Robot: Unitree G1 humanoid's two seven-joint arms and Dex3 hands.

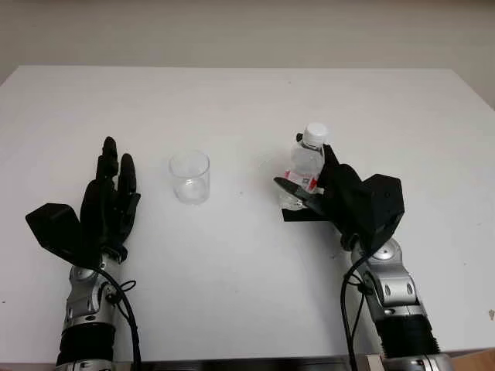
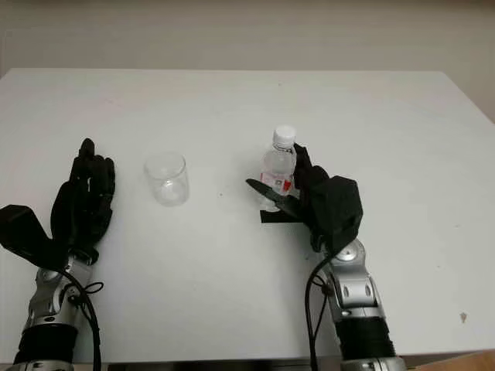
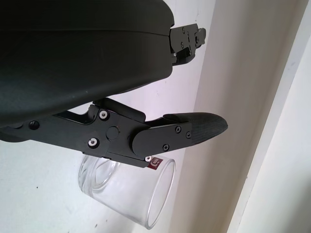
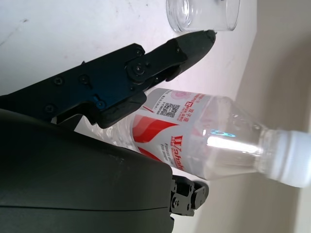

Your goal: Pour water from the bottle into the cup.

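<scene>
White table (image 1: 255,100): right hand (image 1: 334,192) wrapped around upright capped bottle (image 1: 306,164); cup (image 1: 190,177) well leftward, beside open left hand (image 1: 108,202).

Matte black three-fingered left hand (image 1: 108,197) at lower left, right hand (image 1: 340,193) at lower right; silver jointed wrists, ribbed black forearm sleeves, looping black cables, small silver screws on finger links

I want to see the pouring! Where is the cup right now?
The cup stands upright on the white table, left of centre in the head views, between the open left hand and the bottle.
</scene>
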